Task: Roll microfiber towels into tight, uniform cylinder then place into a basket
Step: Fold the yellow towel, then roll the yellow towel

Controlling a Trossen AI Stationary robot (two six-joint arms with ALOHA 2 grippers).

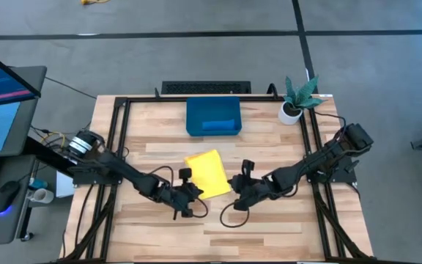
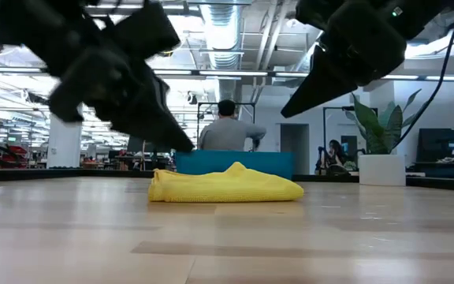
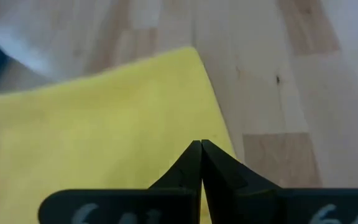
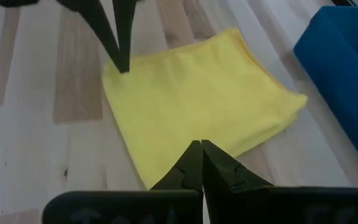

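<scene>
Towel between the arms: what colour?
The towel is bright yellow, clearest in the right wrist view.

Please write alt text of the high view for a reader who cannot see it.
A folded yellow towel lies flat on a wooden table, with the left gripper and right gripper at its near corners. Behind it sits a blue basket beside a potted plant.

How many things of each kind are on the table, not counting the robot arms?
Yellow towel: 1
Blue towel, lying in the tray: 1
Dark-blue tray: 1
White pot with plant: 1
Total: 4
</scene>
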